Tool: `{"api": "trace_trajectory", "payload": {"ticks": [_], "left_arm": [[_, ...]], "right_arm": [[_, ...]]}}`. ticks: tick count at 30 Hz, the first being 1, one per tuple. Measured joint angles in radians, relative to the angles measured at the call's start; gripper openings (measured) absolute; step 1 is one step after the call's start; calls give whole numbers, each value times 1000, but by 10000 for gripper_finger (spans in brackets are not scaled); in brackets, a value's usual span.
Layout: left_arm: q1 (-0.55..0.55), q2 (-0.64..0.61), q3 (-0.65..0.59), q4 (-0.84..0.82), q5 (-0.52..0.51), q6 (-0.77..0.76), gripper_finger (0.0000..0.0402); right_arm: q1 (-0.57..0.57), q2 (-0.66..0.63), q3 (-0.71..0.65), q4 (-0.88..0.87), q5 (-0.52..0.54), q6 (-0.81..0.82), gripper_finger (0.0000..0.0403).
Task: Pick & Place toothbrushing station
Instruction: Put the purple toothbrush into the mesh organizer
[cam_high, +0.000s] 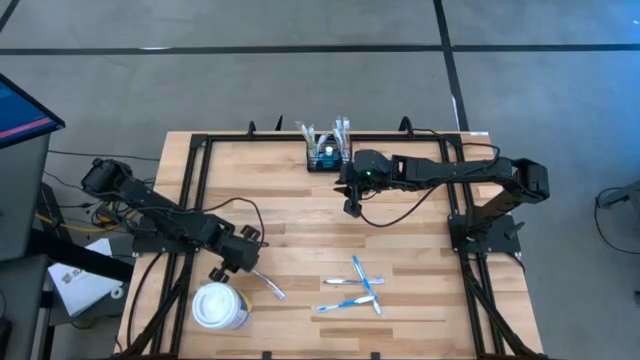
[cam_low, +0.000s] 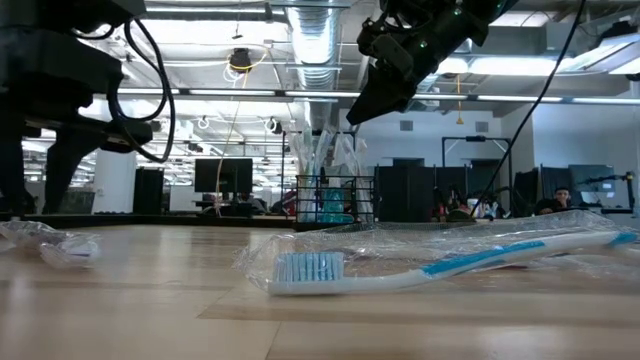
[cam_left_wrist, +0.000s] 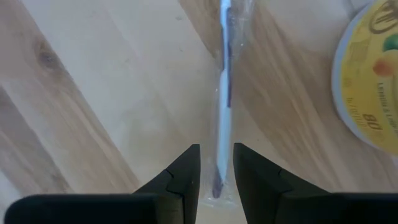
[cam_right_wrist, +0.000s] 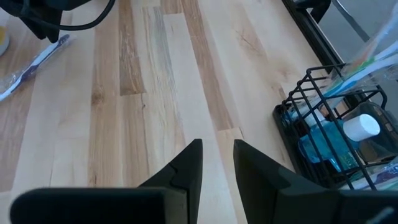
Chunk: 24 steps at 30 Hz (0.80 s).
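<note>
The toothbrushing station (cam_high: 325, 155), a small black wire organiser holding wrapped toothbrushes and a blue bottle, stands on its base at the table's far edge; it also shows in the right wrist view (cam_right_wrist: 336, 137) and the low view (cam_low: 335, 200). My right gripper (cam_high: 352, 208) hangs above the table just near of it, fingers part open and empty (cam_right_wrist: 217, 155). My left gripper (cam_high: 243, 262) is at the near left, fingers part open, over the handle end of a wrapped toothbrush (cam_left_wrist: 222, 93) that lies flat on the table (cam_high: 270, 288).
A white lidded tub stands at the near left, close to my left gripper. Several wrapped blue-and-white toothbrushes (cam_high: 355, 290) lie crossed near the front middle. Black frame rails (cam_high: 195, 190) run along the table's sides. Bare wood lies in the middle.
</note>
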Motion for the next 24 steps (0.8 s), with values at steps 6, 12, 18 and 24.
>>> {"api": "trace_trajectory", "payload": {"ticks": [6, 12, 18, 24], "left_arm": [[0, 0, -30, 9, 11, 1, 90], [0, 0, -109, 110, 46, 1, 90], [-1, -4, -139, 147, 2, 1, 90], [-1, -3, -141, 157, -25, 1, 45]], "right_arm": [[0, 0, 0, 0, 0, 0, 82], [0, 0, 0, 0, 0, 0, 82], [0, 0, 0, 0, 0, -1, 82], [0, 0, 0, 1, 0, -1, 82]]}}
